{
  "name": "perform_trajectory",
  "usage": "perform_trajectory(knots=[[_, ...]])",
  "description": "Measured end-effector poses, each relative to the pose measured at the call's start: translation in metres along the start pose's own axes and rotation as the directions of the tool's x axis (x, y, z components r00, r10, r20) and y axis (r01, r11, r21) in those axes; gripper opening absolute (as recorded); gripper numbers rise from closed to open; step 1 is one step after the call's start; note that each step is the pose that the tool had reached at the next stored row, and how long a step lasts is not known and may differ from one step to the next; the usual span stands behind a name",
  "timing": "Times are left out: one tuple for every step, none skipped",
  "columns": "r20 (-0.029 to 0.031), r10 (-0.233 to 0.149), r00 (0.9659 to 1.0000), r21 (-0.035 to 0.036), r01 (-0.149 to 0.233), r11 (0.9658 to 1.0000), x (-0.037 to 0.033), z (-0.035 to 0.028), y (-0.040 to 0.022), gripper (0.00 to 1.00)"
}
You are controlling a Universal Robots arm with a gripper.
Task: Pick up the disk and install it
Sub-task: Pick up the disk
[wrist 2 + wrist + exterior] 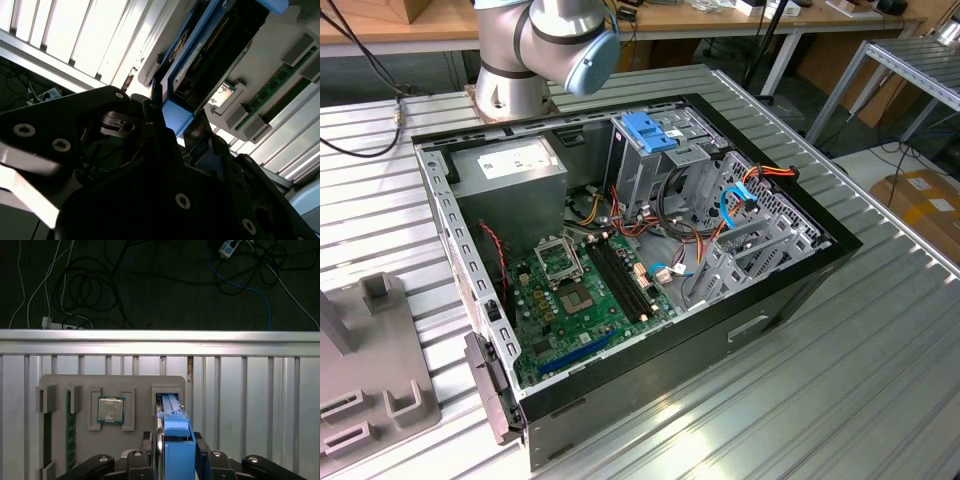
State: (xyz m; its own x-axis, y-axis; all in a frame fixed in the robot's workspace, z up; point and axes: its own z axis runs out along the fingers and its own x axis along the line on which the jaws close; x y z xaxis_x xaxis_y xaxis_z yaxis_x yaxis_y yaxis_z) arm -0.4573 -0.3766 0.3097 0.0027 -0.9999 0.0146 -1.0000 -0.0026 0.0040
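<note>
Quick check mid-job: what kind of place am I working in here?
Likely a robotics lab's computer-assembly bench: an open black desktop computer case on a ribbed aluminium table, a grey parts fixture holding a square processor chip, and wooden workbenches behind.

disk (177, 450) lower end cut off; arm (550, 35) cropped above

Ribbed metal table (840, 400), open computer case (650, 395) on it (grey fixture tray (370, 370) beside)

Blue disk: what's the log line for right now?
gripper: shut on blue-framed grey metal disk | disk: standing upright in slot of flat grey tray | install: not done
</note>
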Motion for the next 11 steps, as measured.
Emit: perform_trajectory(knots=[[0.0000, 0.000, 1.0000, 0.0001, 0.000, 1.0000, 0.0000, 0.0001, -0.0011, 0.44], [0.0001, 0.000, 1.0000, 0.0001, 0.000, 1.0000, 0.0000, 0.0001, -0.0013, 0.44], [0.0000, 0.000, 1.0000, 0.0000, 0.000, 1.0000, 0.0000, 0.0000, -0.0013, 0.44], [0.0000, 0.000, 1.0000, 0.0001, 0.000, 1.0000, 0.0000, 0.0000, -0.0014, 0.44], [0.0000, 0.000, 1.0000, 0.0001, 0.000, 1.0000, 0.0000, 0.0000, -0.0014, 0.44], [0.0000, 0.000, 1.0000, 0.0001, 0.000, 1.0000, 0.0000, 0.0001, -0.0015, 0.44], [0.0000, 0.000, 1.0000, 0.0000, 0.000, 1.0000, 0.0000, 0.0000, -0.0015, 0.42], [0.0000, 0.000, 1.0000, 0.0000, 0.000, 1.0000, 0.0000, 0.0000, -0.0016, 0.36], [0.0001, 0.000, 1.0000, 0.0001, 0.000, 1.0000, 0.0000, 0.0001, -0.0016, 0.36], [0.0000, 0.000, 1.0000, 0.0000, 0.000, 1.0000, 0.0000, 0.0000, -0.0017, 0.36], [0.0000, 0.000, 1.0000, 0.0001, 0.000, 1.0000, 0.0000, 0.0000, -0.0017, 0.36]])
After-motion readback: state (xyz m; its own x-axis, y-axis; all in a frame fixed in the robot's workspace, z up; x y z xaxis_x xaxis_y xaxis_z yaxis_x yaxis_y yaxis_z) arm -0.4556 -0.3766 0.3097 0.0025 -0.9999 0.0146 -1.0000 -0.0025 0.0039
